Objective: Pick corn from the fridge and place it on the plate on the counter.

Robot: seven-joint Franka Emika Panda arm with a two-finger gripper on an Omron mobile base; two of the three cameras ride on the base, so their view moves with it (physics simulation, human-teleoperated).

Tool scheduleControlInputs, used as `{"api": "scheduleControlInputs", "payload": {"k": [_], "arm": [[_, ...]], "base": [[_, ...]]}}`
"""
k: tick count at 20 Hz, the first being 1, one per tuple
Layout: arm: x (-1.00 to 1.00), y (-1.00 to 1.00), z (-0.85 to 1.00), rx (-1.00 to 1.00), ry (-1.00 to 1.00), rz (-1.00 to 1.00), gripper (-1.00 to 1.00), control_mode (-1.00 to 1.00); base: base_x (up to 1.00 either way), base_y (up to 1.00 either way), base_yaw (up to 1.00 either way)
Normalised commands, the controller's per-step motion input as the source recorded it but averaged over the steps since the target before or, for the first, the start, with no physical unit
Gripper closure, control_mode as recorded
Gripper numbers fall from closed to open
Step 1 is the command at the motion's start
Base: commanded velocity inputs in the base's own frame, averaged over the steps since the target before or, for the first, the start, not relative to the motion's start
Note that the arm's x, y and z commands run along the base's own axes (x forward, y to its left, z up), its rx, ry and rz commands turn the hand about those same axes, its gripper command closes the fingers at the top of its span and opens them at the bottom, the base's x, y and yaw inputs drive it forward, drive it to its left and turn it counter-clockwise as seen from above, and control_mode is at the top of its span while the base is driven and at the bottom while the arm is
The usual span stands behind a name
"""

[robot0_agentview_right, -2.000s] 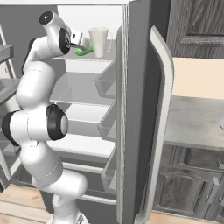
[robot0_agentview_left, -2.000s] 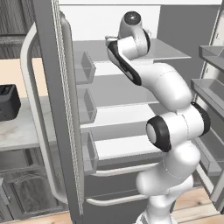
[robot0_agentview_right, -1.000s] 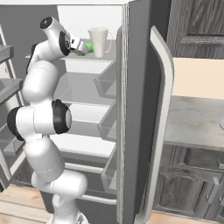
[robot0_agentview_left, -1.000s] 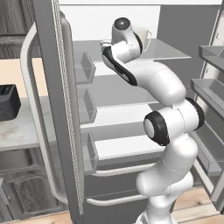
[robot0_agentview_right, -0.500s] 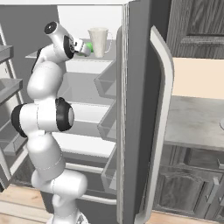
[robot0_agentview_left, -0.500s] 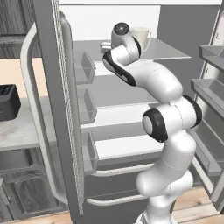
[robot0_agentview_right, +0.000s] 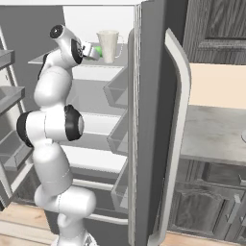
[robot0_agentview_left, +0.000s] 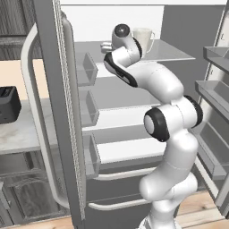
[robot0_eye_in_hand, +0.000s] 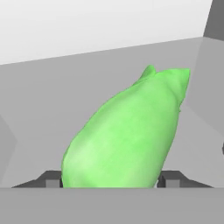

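Lying between the claw's [robot0_eye_in_hand: 109, 181] 2 fingertips [robot0_eye_in_hand: 52, 178], the corn [robot0_eye_in_hand: 127, 131].

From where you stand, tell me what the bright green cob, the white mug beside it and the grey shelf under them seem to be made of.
Bright green cob: matte, leafy husk, pointed tip.
White mug: probably glazed ceramic, smooth and pale.
Grey shelf: flat, dull; plastic or metal, unclear.
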Motion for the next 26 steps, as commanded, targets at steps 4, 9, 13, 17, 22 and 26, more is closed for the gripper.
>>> {"api": "scheduleControlInputs", "payload": {"k": [4, 9, 13, 17, 22, 26], "arm": [[0.0, 0.0, -0.05, 0.0, -0.03, 0.0, 1.0, -1.0], [-0.05, 0.0, -0.03, 0.0, -0.06, 0.0, 1.0, -1.0], [-0.3, 0.0, 0.04, 0.0, -0.14, 0.0, 1.0, -1.0], [-0.37, 0.0, 0.18, 0.02, -0.07, 0.11, 1.0, -1.0], [-0.54, -0.04, 0.02, 0.04, -0.05, 0.36, 1.0, -1.0], [-0.49, -0.14, 0.0, 0.03, -0.08, 0.5, 1.0, -1.0]], "base": [[0.0, 0.0, 0.0], [0.0, 0.0, 0.0], [0.0, 0.0, 0.0], [0.0, 0.0, 0.0], [0.0, 0.0, 0.0], [0.0, 0.0, 0.0]]}}
